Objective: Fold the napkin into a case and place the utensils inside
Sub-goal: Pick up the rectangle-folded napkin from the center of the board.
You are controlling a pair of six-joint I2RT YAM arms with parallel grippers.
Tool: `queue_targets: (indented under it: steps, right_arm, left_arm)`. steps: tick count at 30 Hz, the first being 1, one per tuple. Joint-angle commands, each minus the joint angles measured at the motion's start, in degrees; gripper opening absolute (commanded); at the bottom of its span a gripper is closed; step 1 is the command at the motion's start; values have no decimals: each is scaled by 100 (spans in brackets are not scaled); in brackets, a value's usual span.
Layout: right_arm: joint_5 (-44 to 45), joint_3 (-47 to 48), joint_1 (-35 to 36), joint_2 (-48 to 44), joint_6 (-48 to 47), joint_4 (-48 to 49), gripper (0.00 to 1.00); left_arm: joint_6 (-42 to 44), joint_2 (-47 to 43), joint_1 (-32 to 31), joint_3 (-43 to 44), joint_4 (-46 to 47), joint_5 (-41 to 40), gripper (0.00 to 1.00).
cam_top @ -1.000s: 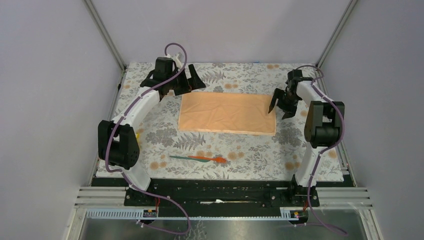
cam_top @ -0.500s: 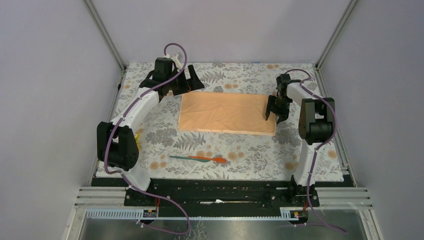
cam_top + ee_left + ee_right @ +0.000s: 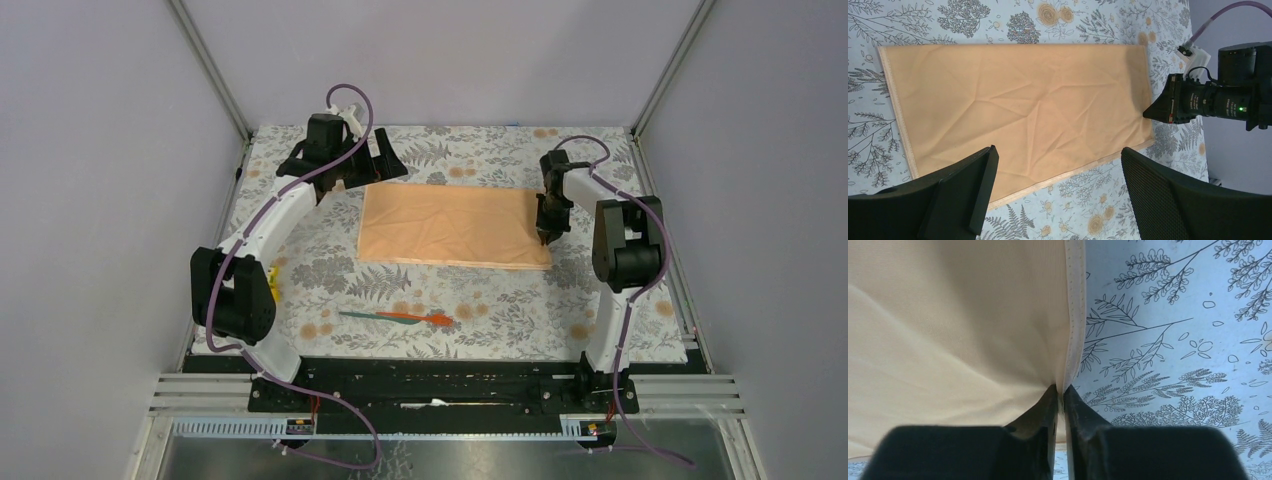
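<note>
The peach-orange napkin (image 3: 450,225) lies flat as a wide rectangle on the floral tablecloth; no case is in view. My right gripper (image 3: 546,236) sits at the napkin's right edge, near the front right corner. In the right wrist view its jaws are pinched together on the hemmed edge (image 3: 1075,315) of the napkin (image 3: 948,330), gripper (image 3: 1062,390) shut. My left gripper (image 3: 385,163) hovers open by the far left corner, nothing between its fingers (image 3: 1058,155), with the napkin (image 3: 1018,105) below. The utensils, one teal-green (image 3: 362,315) and one orange-red (image 3: 425,319), lie partly overlapping near the front.
A small yellow block (image 3: 273,272) sits at the left side beside the left arm. The grey floral tablecloth (image 3: 500,300) covers the whole table, with walls close on the left, right and back.
My right gripper has moved down onto the napkin's right edge and closed on it. The left arm and the utensils have not moved.
</note>
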Motion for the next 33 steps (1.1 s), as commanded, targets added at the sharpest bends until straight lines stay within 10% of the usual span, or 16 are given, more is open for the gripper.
queue_targets:
  steps: [1,20,33]
  right_arm:
    - [48,-554,97,240,-124,501,10]
    - [3310,-872,-434,-706,-367,-84,0]
    - [1340,-644,1159,-996,-254,-106,0]
  left_arm:
    - [88,-263,11,8,154,-31,99]
    - [-171,-239,2,-145,378,362,99]
    - [-68,-407,2,-116,338,173,99]
